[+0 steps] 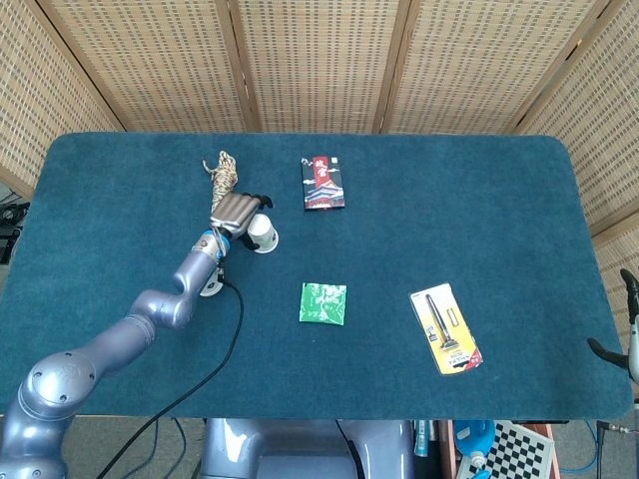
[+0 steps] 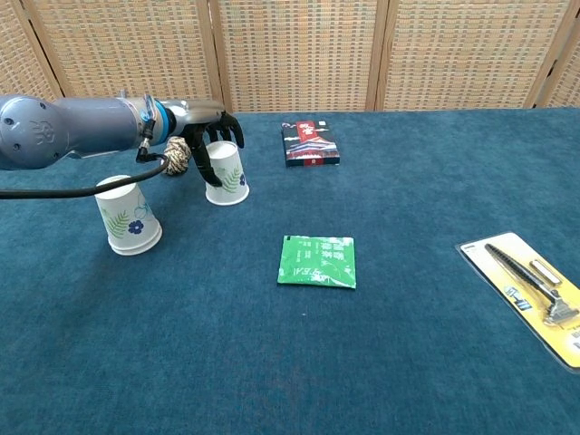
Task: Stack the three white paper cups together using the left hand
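Blue felt table [image 2: 435,362]: holds everything listed below.
Left hand [image 2: 207,134]: dark fingers curl over the top of the far upside-down white paper cup with green leaf print [image 2: 227,174]; thumb down its left side. Actual grip: can't tell.
Near cup: second upside-down white paper cup with leaf and blue flower print [image 2: 126,215], left of the first, apart from the hand; mostly hidden under the forearm in head view.
Third cup: can't make one out in either view.
Right hand [image 1: 628,329]: only dark thumb, a finger and part of the pale palm at the right frame edge in head view; finger state: can't tell.
Coiled tan rope bundle [image 1: 224,171]: just behind the left hand.
Dark red-and-white printed packet [image 2: 310,143]: large writing reads 故宫.
Green square sachet [image 2: 316,261]: mid-table, white text unreadable.
Yellow blister card with black razor [image 2: 533,292]: right side, cut by the chest-view edge.
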Available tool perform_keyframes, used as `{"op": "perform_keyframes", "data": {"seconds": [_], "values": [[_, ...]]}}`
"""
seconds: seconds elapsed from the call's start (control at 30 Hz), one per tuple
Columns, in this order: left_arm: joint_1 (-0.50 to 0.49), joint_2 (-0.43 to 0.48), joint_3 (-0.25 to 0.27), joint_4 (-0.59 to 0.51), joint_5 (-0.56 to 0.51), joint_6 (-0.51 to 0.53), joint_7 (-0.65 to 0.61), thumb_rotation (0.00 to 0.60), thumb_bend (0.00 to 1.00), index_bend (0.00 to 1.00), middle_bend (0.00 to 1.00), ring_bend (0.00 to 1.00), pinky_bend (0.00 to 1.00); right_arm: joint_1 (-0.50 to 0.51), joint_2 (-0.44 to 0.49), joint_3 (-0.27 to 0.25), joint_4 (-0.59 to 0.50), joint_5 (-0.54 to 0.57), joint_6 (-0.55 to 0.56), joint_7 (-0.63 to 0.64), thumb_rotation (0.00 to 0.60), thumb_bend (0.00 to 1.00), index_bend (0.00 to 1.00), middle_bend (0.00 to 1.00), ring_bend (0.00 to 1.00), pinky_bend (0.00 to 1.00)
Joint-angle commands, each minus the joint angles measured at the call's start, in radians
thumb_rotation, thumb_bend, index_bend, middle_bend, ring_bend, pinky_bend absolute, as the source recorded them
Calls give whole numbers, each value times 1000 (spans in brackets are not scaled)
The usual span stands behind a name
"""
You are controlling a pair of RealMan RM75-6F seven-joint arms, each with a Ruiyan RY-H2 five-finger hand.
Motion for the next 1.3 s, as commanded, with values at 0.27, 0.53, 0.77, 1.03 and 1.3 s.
{"op": "perform_keyframes", "data": {"seconds": [0.27,0.53,0.77,1.03,1.3], "values": [[2,-30,-5,53,81,12,-73,600,125,433,438,375,397,2,-4,-1,4,0,-1,-3,600,0,21,0,0,0],[17,-5,-13,31,117,29,-115,600,125,464,464,399,402,2,-6,-3,4,-2,-2,-6,600,0,21,0,0,0],[42,92,-28,-102,156,114,-127,600,125,465,466,401,402,3,-8,-7,1,-8,-2,-12,600,0,21,0,0,0],[114,354,-25,-476,161,199,-37,600,125,465,468,401,402,8,-15,-16,-3,-21,-3,-29,600,0,21,0,0,0],[228,602,40,-791,175,257,12,600,125,465,468,401,402,12,-21,-22,-4,-28,-9,-39,600,0,21,0,0,0]]}}
